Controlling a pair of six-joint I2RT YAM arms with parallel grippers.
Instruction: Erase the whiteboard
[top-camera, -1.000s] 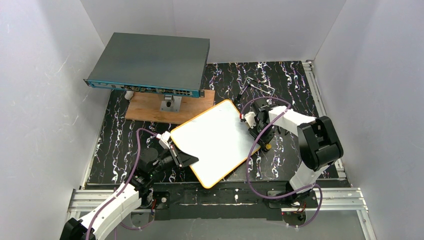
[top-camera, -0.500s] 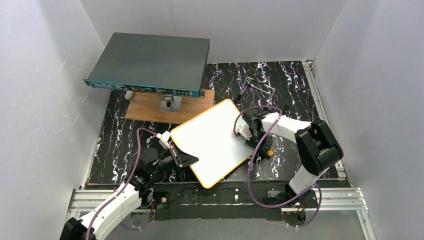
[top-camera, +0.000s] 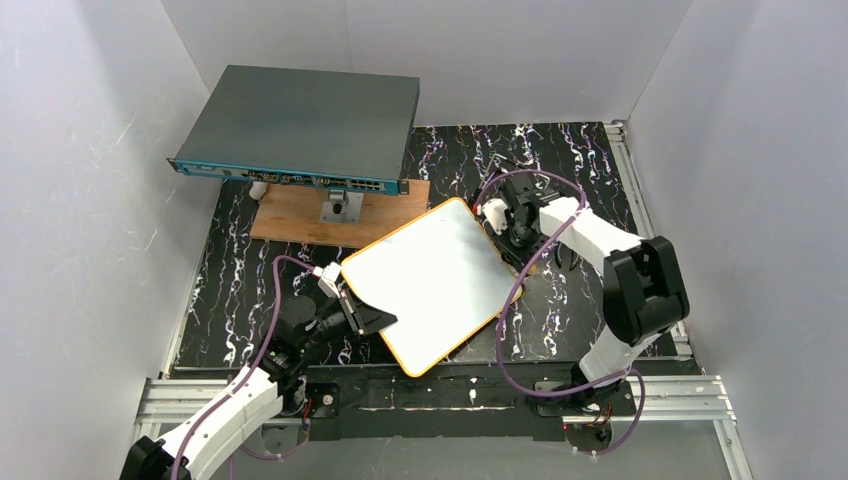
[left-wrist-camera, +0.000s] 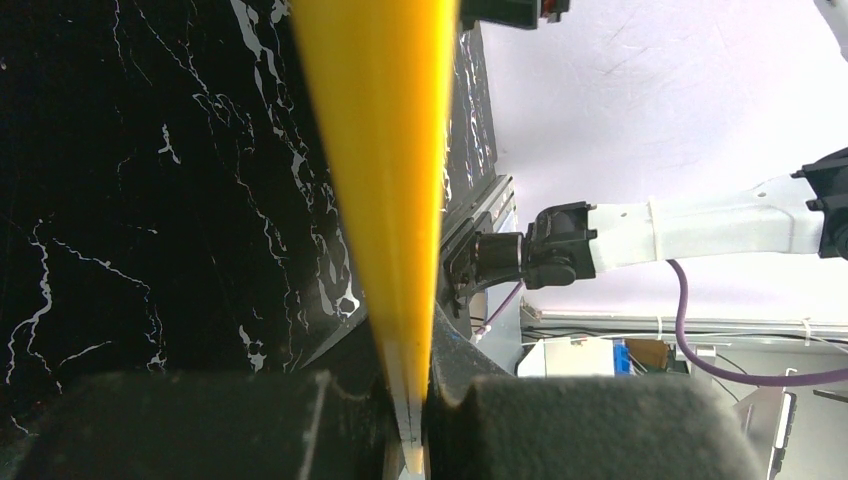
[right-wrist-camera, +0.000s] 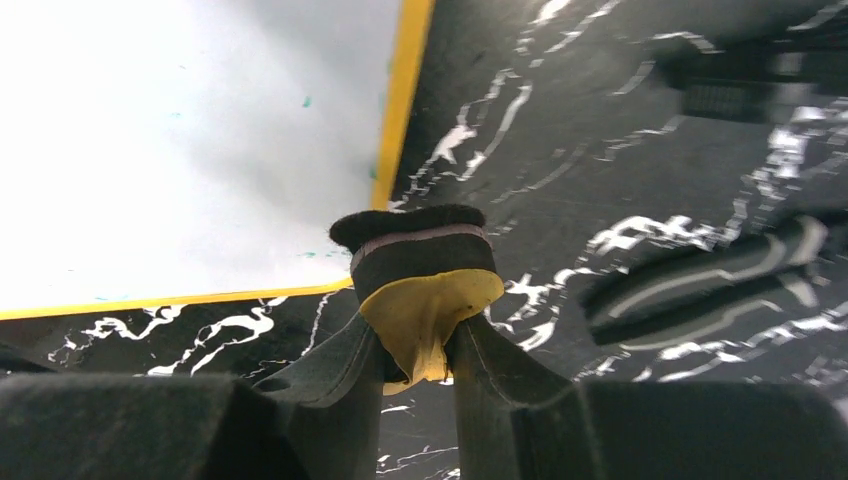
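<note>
whiteboard (top-camera: 430, 285) pinched in left hand (left-wrist-camera: 410, 405), right hand (right-wrist-camera: 420, 352) gripping eraser (right-wrist-camera: 418, 262) at its corner

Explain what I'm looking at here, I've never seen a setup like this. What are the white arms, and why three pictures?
These are two robot arms bolted to the near edge of a black marbled table. One picture looks down from above. The other two come from small cameras on each arm's wrist. Held up at a slant over the table is a whiteboard with a yellow frame, wiped nearly blank; beyond it are a brown wooden board and a dark-grey flat box on a metal stand. The left gripper pinches the whiteboard's edge. The right gripper holds a small yellow-and-black eraser at one corner of the whiteboard.
</note>
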